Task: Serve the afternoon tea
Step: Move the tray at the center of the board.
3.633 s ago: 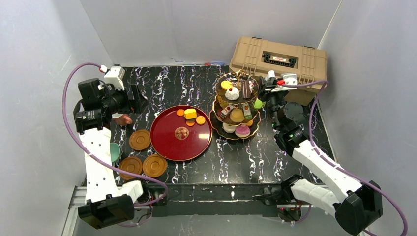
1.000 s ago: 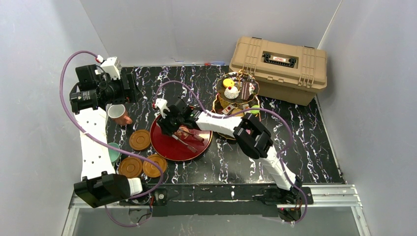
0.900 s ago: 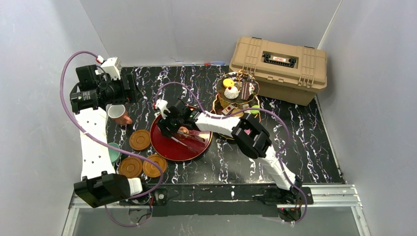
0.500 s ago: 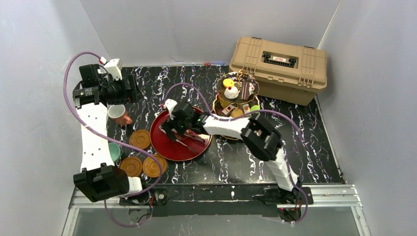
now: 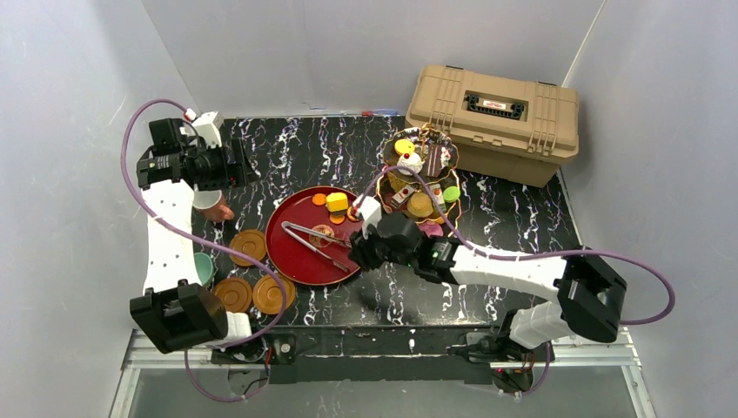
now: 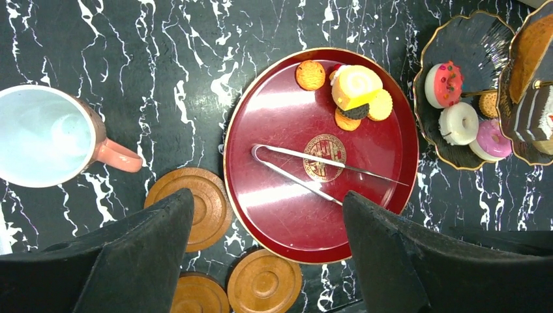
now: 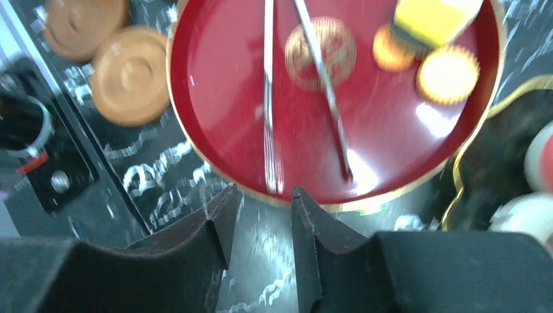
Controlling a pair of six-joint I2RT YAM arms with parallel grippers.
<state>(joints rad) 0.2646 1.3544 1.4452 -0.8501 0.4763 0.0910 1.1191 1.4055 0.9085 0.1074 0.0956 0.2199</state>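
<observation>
**Tea barely started, both grippers empty**

I am judging the serving as at an early stage. A yellow roll cake (image 6: 355,85) and a few cookies (image 6: 310,74) are sitting at the far side of the red tray (image 6: 274,117). Most of the cakes are crowding the stand (image 6: 473,39) just beside it. The pink cup (image 6: 45,137) is standing on the bare table left of the tray, the teal cup (image 5: 203,268) is sitting near the left edge, and the three saucers (image 6: 189,208) are lying bare, so neither cup is on one.

The right gripper (image 7: 264,190) is hanging over the tray's near rim, jaws parted a little, pinching nothing. The tongs (image 6: 293,177) are lying loose on the tray beyond its tips. The left gripper (image 6: 267,195) is hovering high, spread wide, touching nothing.
</observation>
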